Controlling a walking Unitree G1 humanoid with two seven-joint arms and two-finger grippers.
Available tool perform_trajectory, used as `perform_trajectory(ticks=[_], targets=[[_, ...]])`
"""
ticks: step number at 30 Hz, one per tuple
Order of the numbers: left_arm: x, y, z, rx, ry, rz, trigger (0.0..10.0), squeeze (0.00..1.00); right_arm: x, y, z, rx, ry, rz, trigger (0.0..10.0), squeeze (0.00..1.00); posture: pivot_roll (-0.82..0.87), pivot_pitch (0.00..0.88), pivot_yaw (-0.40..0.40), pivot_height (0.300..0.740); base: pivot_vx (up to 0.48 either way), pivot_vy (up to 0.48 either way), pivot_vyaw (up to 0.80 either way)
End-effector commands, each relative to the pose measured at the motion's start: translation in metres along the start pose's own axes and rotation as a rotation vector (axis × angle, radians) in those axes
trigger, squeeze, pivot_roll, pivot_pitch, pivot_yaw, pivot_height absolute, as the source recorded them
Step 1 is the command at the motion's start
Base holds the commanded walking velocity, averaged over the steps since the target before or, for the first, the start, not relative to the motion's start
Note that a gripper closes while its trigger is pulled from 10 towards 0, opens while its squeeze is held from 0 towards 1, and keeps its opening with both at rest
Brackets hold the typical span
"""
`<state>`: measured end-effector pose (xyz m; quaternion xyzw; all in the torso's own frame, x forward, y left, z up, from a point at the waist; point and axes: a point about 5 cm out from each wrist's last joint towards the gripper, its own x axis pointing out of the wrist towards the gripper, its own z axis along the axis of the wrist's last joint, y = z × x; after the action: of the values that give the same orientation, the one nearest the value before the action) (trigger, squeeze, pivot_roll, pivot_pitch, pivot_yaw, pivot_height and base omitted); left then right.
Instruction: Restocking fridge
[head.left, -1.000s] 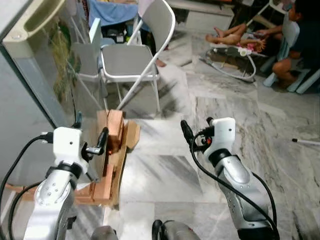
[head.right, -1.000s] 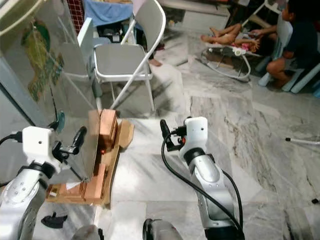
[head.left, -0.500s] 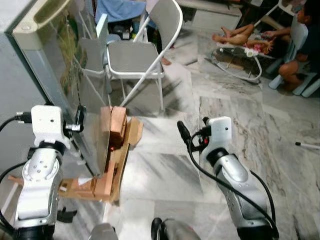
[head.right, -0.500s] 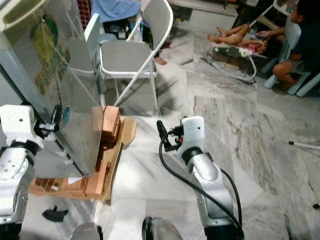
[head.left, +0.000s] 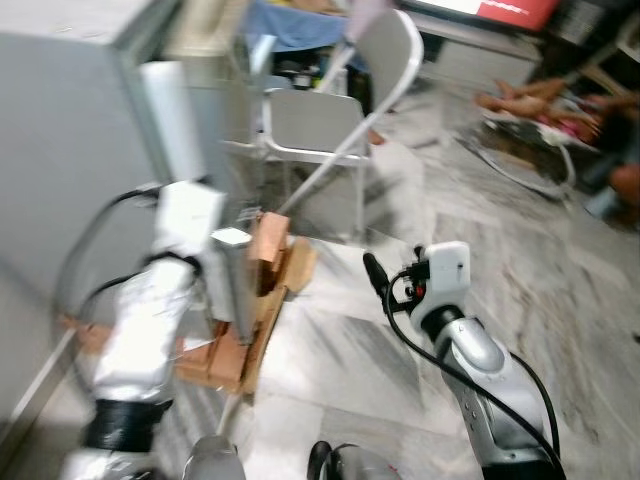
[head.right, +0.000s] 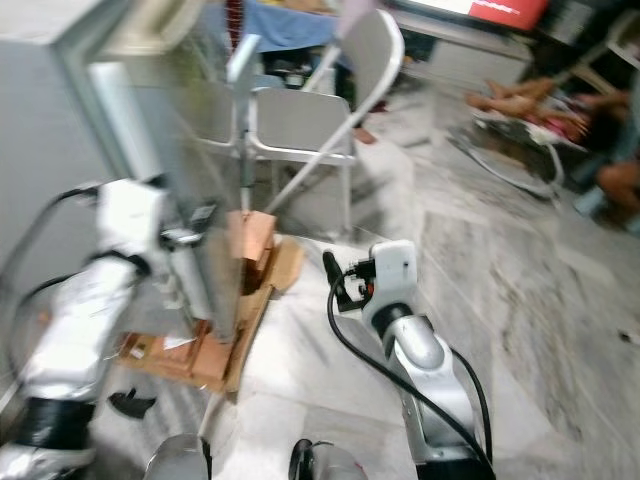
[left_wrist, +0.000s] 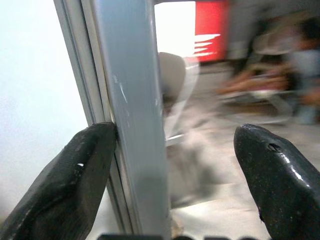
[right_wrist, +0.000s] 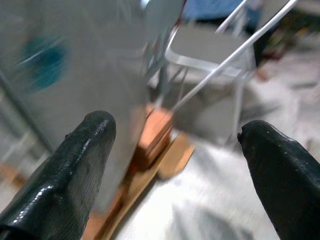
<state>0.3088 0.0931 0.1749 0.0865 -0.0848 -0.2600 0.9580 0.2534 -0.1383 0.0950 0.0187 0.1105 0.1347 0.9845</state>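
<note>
Underfoot, grey-veined marble floor (head.left: 340, 340) is running toward a white folding chair (head.right: 300, 120) at 12 o'clock. At 9 o'clock the fridge door (left_wrist: 132, 115) is standing edge-on, wooden blocks (head.right: 250, 245) at its foot. Closer in, the left gripper (left_wrist: 170, 185) is gaping wide, one finger (left_wrist: 75, 175) touching the door edge. Meanwhile the right gripper (right_wrist: 175, 170) is hanging open, holding nothing.

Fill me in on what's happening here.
The robot stands at a grey fridge door, working on it with its left gripper: the open fingers straddle the door's edge, one finger against it. The right gripper hangs open and idle over the marble floor. A white folding chair and stacked wood blocks sit beyond. The head views are blurred.
</note>
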Motion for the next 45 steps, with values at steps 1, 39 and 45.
perform_trajectory(ticks=[1, 39, 45], targets=[[0.029, -0.027, 0.046, 0.023, -0.181, -0.125, 10.0, 0.0, -0.008, -0.016, -0.004, 0.012, 0.035, -0.076, 10.0, 0.0, 0.13, 0.086, -0.145, 0.74, 0.0, 0.0, 0.0], [-0.102, 0.031, -0.019, -0.029, 0.125, 0.175, 10.0, 0.0, 0.019, -0.014, 0.015, -0.059, -0.072, -0.109, 10.0, 0.0, 0.15, 0.089, -0.133, 0.74, 0.232, -0.264, -0.11], [-0.088, 0.018, -0.032, -0.093, 0.148, 0.235, 10.0, 0.0, 0.017, -0.01, 0.019, -0.061, -0.114, -0.105, 10.0, 0.0, 0.12, 0.062, -0.117, 0.74, 0.405, -0.194, 0.0]])
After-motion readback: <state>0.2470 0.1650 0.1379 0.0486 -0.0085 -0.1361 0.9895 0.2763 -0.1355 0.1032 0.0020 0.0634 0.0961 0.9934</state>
